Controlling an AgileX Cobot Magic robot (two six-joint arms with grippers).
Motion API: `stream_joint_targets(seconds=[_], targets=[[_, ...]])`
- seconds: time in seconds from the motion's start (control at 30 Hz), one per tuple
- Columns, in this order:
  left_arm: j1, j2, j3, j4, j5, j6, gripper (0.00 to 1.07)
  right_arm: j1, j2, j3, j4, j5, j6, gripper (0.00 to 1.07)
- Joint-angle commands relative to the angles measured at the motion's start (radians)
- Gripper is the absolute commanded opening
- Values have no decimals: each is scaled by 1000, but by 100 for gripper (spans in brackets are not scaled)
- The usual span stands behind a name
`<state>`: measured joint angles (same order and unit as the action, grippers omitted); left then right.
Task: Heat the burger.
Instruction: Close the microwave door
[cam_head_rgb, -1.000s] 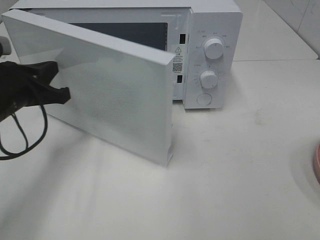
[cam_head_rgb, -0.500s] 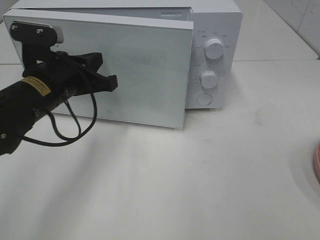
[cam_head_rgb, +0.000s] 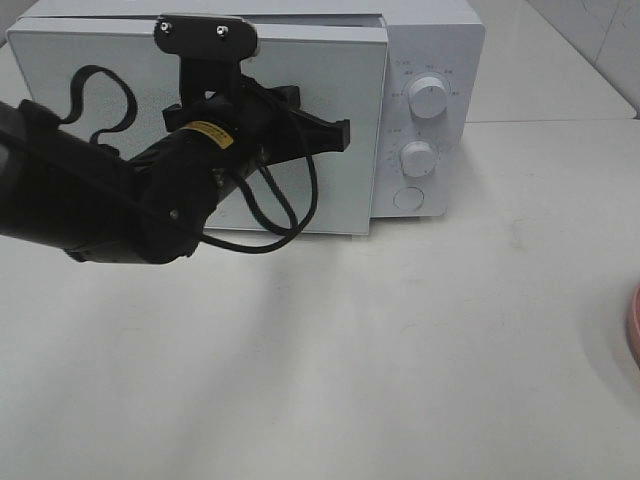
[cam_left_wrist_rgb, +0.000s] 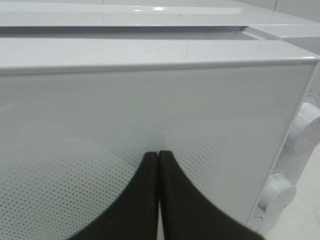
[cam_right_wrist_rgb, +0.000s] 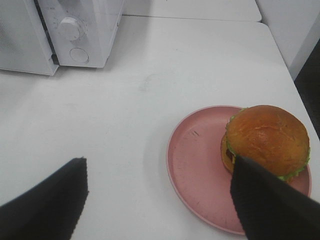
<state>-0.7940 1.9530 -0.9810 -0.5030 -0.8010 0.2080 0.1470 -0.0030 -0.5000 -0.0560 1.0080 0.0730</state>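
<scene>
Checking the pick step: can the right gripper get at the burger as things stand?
Probably yes: the right gripper hangs open above the burger, which sits uncovered on the pink plate with nothing between them.

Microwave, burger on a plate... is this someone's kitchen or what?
Probably a mock kitchen counter in a lab: a white microwave on a plain white table, a burger on a pink plate, tiled wall behind.
</scene>
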Motion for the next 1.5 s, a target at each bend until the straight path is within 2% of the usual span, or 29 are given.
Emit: stream_joint_targets(seconds=[0.03,0.1,0.3,0.4,0.47,0.57,0.6,0.7,0.87,1.0,1.1,1.17,1.2,1.27,1.3,1.33,1.37,1.4,1.43,1.47,1.5], targets=[[-10,20,-52,-87,25,56,0,-7,-33,1,-3,-13,1,76],[-10,52,-125,-133,85,76,0,-7,-33,1,-3,-13,1,76],[-10,81,-180,-152,96,84,0,-7,-33,1,-3,-13,1,76],[-10,99,-215,-190,103,104,0,-7,-33,1,-3,-13,1,76],[-2,110,-245,-255,109,106,0,-7,-33,1,-3,-13,1,76],[1,110,-250,-254,109,110,0,-7,-33,1,-3,-13,1,76],[10,110,-251,-253,109,138,0,-7,-33,1,-3,-13,1,76],[24,110,-251,-252,110,170,0,-7,-33,1,-3,-13,1,76],[25,94,-251,-241,134,190,0,-7,-33,1,-3,-13,1,76],[-18,48,-241,-242,248,240,0,-7,-33,1,-3,-13,1,76],[-45,22,-225,-242,313,257,0,-7,-33,1,-3,-13,1,76],[-51,10,-220,-242,339,260,0,-7,-33,1,-3,-13,1,76],[-56,-12,-207,-243,421,260,0,-7,-33,1,-3,-13,1,76],[-56,-20,-202,-244,474,258,0,-7,-33,1,-3,-13,1,76],[-55,-37,-190,-244,577,259,3,-7,-33,1,-3,-13,1,76],[-55,-37,-190,-244,577,259,3,-7,-33,1,-3,-13,1,76],[-50,-46,-185,-244,628,259,9,-7,-33,1,-3,-13,1,76],[-47,-57,-178,-242,716,259,30,-7,-33,1,-3,-13,1,76],[-47,-57,-178,-242,716,259,30,-7,-33,1,-3,-13,1,76],[-47,-62,-173,-242,757,259,44,-7,-33,1,-3,-13,1,76],[-47,-72,-162,-242,807,259,72,-7,-33,1,-3,-13,1,76]])
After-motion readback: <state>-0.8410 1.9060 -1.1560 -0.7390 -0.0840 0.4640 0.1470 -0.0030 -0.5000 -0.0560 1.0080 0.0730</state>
